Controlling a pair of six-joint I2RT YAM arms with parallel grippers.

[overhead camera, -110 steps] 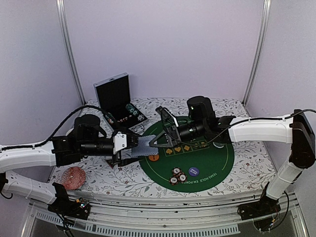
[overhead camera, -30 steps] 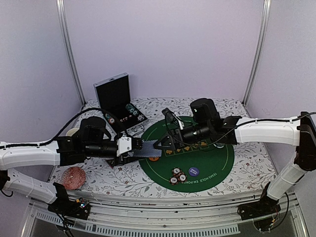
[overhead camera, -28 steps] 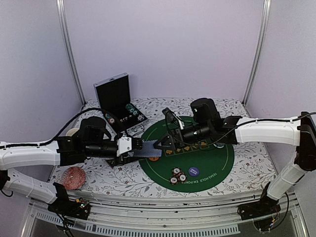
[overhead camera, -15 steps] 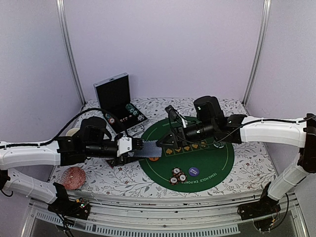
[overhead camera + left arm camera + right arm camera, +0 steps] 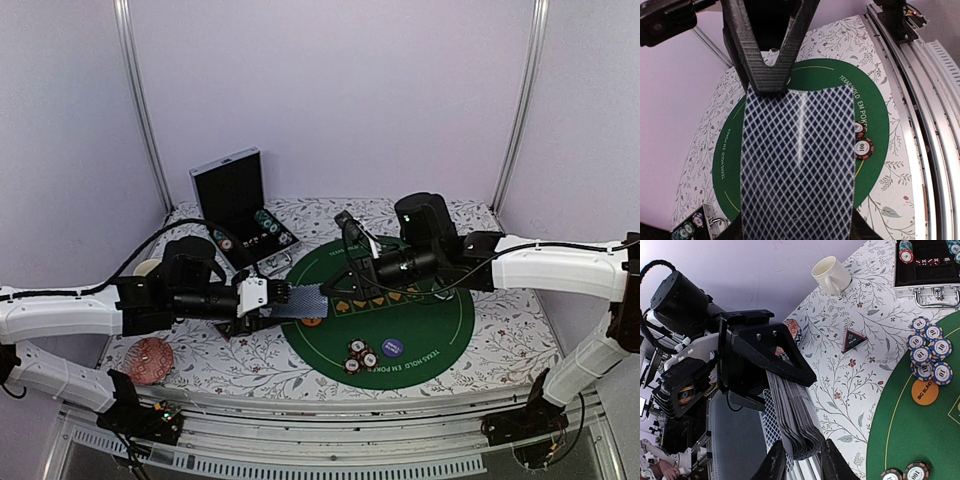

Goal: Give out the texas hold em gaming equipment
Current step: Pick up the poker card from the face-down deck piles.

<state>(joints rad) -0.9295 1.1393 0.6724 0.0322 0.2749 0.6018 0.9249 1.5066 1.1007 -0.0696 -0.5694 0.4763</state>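
Note:
My left gripper (image 5: 268, 297) is shut on a deck of blue-diamond-backed playing cards (image 5: 300, 300) and holds it level over the left edge of the green poker mat (image 5: 430, 320). The deck fills the middle of the left wrist view (image 5: 797, 160), between the tips of my left fingers. My right gripper (image 5: 333, 290) meets the deck's far end. In the right wrist view its jaws (image 5: 802, 462) straddle the deck's end (image 5: 795, 425), touching both faces. Striped chips (image 5: 360, 355), an orange button (image 5: 312, 321) and a purple button (image 5: 392, 347) lie on the mat. A black triangular marker (image 5: 853, 340) lies on the floral cloth.
An open aluminium chip case (image 5: 235, 200) stands at the back left. A cream mug (image 5: 830, 274) sits behind my left arm. A red patterned round object (image 5: 148, 360) lies at the front left. Blue chips (image 5: 927, 352) sit beside the orange button (image 5: 925, 391).
Both grippers have stayed at about the same height. In the last second my right arm has drawn slightly right; the left gripper and deck have stayed put.

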